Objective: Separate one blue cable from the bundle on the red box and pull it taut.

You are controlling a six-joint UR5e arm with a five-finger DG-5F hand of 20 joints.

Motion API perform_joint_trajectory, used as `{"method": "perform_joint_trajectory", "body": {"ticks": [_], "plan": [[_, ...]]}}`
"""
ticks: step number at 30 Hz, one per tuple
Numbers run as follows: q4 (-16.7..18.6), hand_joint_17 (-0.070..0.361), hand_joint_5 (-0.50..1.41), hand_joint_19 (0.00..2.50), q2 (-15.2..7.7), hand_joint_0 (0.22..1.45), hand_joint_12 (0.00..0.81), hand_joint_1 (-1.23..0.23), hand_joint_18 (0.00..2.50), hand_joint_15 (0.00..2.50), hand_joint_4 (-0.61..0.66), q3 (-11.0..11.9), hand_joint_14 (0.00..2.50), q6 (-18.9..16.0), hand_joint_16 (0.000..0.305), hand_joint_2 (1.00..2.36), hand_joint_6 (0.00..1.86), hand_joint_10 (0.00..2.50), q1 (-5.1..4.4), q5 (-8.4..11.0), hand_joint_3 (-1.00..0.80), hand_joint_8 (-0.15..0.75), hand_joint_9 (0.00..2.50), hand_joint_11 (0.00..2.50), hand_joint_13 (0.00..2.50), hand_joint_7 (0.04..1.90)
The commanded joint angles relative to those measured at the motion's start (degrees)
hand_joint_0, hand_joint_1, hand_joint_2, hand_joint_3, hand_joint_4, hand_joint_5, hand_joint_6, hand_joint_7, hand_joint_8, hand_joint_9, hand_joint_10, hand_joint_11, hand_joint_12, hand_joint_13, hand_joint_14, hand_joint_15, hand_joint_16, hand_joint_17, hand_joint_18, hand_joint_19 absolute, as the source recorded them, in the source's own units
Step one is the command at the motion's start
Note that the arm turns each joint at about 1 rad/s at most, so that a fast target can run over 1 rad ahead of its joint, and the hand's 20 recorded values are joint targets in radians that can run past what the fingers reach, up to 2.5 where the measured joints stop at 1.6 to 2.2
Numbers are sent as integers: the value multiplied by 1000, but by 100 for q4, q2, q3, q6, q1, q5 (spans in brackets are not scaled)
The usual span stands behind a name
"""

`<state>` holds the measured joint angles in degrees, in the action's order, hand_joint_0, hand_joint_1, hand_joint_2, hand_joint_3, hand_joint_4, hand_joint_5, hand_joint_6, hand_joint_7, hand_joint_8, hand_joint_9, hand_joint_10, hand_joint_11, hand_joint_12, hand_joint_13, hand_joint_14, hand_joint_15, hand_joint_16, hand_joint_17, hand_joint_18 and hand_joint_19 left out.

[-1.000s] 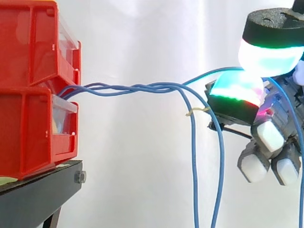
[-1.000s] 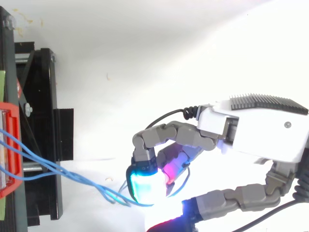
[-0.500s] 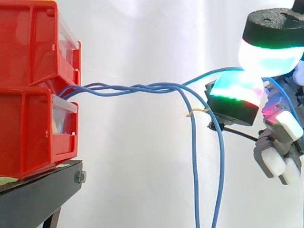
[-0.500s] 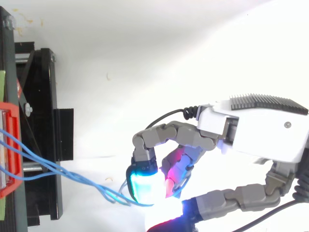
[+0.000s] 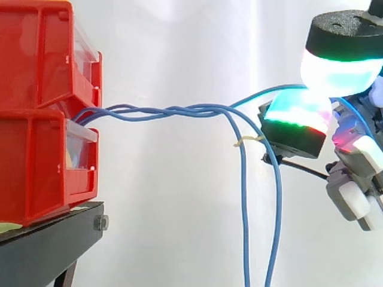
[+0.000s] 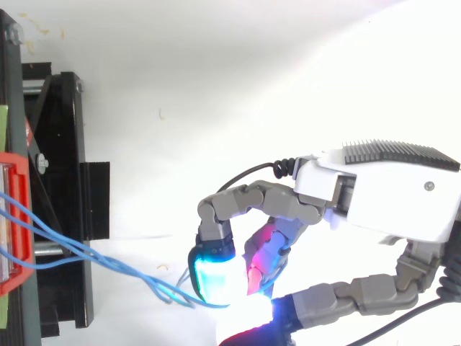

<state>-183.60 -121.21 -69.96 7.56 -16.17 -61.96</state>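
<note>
Blue cable (image 5: 257, 94), apparently pinched by hand (image 5: 297, 122)

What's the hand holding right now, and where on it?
One blue cable, pinched between two glowing fingertips of the hand, just past where it leaves the bundle.

I see the black stand (image 5: 54, 239) at the left of the side view, with a bolt (image 5: 102, 223) on its front face. The lower bin (image 5: 36, 167), red, sits directly on it, its front close to the stand's edge. The upper bin (image 5: 36, 54), also red, is stacked on that one. A thin yellow-green sheet (image 5: 7, 228) peeks out between the lower bin and the stand. From above, the stand runs along the left edge.
</note>
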Motion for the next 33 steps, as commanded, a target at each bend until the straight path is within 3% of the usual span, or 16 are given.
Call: {"method": "perform_joint_trajectory", "body": {"ticks": [1, 33], "plan": [[0, 121, 18, 562, -8, 579, 408, -767, 906, 601, 56, 0, 14, 0, 54, 1007, 678, 11, 0, 0, -84, 372, 1225, 493, 985, 1366], [0, 122, 19, 579, 1, 578, 408, -767, 940, 624, 53, -9, 14, 0, 54, 1007, 681, 11, 0, 0, -80, 374, 1235, 497, 1014, 1360]]}}
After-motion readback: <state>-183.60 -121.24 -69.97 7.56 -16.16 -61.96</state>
